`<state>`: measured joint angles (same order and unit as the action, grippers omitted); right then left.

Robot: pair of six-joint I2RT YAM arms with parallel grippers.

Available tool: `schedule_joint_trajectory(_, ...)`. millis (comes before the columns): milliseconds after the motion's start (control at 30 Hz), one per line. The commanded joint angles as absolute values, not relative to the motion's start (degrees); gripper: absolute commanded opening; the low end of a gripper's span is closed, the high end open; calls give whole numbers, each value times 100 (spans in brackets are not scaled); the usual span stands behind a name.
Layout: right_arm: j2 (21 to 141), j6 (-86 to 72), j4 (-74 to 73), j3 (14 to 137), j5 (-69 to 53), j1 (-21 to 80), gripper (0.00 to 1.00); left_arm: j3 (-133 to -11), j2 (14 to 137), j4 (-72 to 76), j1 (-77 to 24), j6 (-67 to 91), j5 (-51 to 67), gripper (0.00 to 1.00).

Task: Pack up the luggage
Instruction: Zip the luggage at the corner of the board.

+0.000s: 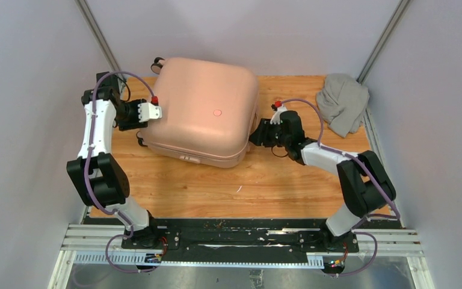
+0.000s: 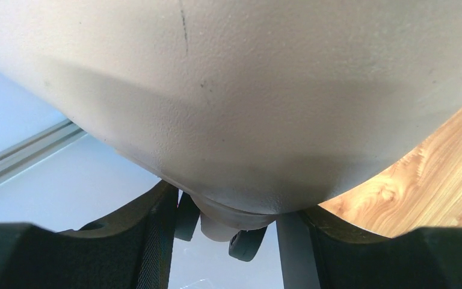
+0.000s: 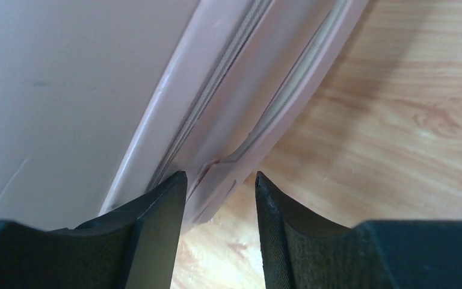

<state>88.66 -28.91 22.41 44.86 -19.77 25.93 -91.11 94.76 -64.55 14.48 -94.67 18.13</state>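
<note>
Top external view: luggage (image 1: 204, 114), pale pink hard shell, closed, lying flat on the far half of the counter (image 1: 216, 186), set slightly askew. The round emblem (image 1: 218, 112) faces up, and a black caster wheel (image 1: 157, 62) shows at the far-left corner.
Left gripper (image 1: 158, 111): at the shell's left side, jaws parted, the rounded shell edge bulging between them and clamped.
Right gripper (image 1: 254, 136): at the shell's right side, low by the counter. Its jaws stand about half open astride the side handle, with wood showing beside one finger and nothing gripped.
Grey cloth (image 1: 343, 103): bundled at the far-right corner, well apart from the luggage.
</note>
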Motion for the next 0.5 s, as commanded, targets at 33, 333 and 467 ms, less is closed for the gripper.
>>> schedule_joint_trajectory(33, 9741, -3110, 2241, 5346, -2196, 2380, 46, -8536, 8932, -6574, 1467, -8360, 2255, 10)
schedule_joint_trajectory(333, 11096, -1957, 607, 8052, -1969, 2196, 40, -7803, 7866, -6767, 1467, -7478, 2591, 0)
schedule_joint_trajectory(467, 10608, -1659, 597, 7691, -1827, 1926, 57, -7799, 7716, -6759, 1463, -7036, 2456, 0)
